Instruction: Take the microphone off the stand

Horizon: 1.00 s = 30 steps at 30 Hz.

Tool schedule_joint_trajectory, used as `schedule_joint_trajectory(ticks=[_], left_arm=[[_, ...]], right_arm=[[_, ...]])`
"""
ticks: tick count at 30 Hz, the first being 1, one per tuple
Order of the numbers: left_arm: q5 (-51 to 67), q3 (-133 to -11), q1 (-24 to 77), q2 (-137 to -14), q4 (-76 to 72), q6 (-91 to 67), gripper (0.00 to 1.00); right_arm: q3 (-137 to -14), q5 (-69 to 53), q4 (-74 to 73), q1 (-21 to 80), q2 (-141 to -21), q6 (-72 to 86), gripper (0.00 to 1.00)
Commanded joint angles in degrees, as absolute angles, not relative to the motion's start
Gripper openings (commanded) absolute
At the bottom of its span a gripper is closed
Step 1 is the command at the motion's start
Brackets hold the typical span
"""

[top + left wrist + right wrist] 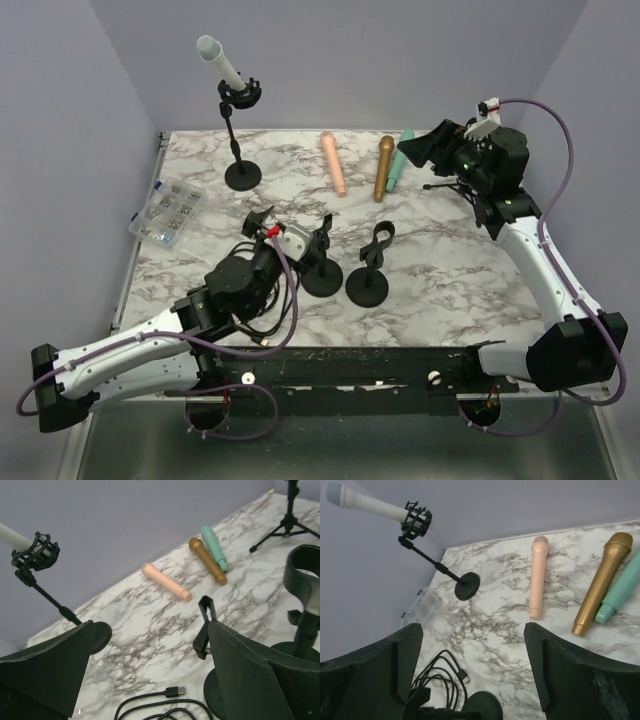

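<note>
A white microphone [222, 62] sits tilted in the black shock mount [240, 95] of a round-based stand [243, 177] at the far left corner of the marble bench [450, 270], its head pointing up and to the left. Neither arm touches it.

The left pincer [258, 224] hangs over the middle of the bench toward the left edge. In its wrist view the fingers [55, 665] stand well apart with nothing between them. The right pincer [420, 148] is raised near the far right corner, its fingers [565, 670] likewise spread and empty.

Three more microphones lie flat along the far edge: a pink one [333, 164], a gold one [383, 168] and a teal one [400, 160], the teal one just beside the gold.

Two empty clip stands [322, 262] [370, 265] stand side by side near the middle of the bench, just to the right of the left pincer. A small tripod stand [450, 185] is under the right arm. A clear compartment box [168, 212] rests at the left edge, and a black USB cable [160, 705] lies coiled on the bench beneath the left pincer.
</note>
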<state>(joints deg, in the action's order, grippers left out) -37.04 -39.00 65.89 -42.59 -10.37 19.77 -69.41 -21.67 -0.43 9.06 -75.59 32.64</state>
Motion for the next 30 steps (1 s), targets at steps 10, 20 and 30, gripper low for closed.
schedule_joint_trajectory(ticks=[10,20,30], left_arm=[[-25.40,-60.36,39.07,-51.26,3.46,-3.67,0.99],[-11.04,-75.81,18.21,-63.19,4.41,-20.36,0.99],[-0.38,-84.94,5.49,-80.62,-12.64,-26.61,0.98]], right_arm=[[-63.98,-25.27,2.15,10.55,-67.57,29.97,0.91],[-62.37,-25.69,2.23,16.45,-65.45,28.28,0.92],[-62.36,-19.76,0.13,18.87,-65.53,24.47,0.93]])
